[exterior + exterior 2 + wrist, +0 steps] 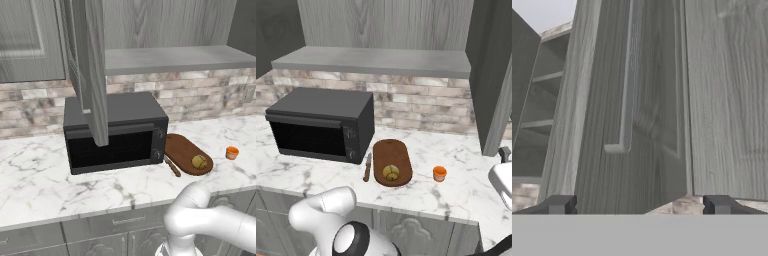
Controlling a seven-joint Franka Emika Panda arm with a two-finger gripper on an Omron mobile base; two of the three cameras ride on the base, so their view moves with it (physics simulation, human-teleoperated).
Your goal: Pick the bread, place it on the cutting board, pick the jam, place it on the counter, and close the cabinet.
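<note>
- Cabinet (92, 70) doors stand open; one door panel with its bar handle (624, 90) lies straight ahead of the gripper (640, 205), fingers spread, holding nothing.
- Bread (390, 172) on cutting board (391, 150).
- Jam (439, 173) on counter (466, 185), just beside the board.
- Microwave (321, 122) to the board's left.

The white arm (210, 220) rises from the base, its rounded elbow bent low and its upper link reaching off to the right. In the hand view the pincer (639, 205) stands with its two dark fingertips (559, 205) spread wide apart, nothing between them.
</note>
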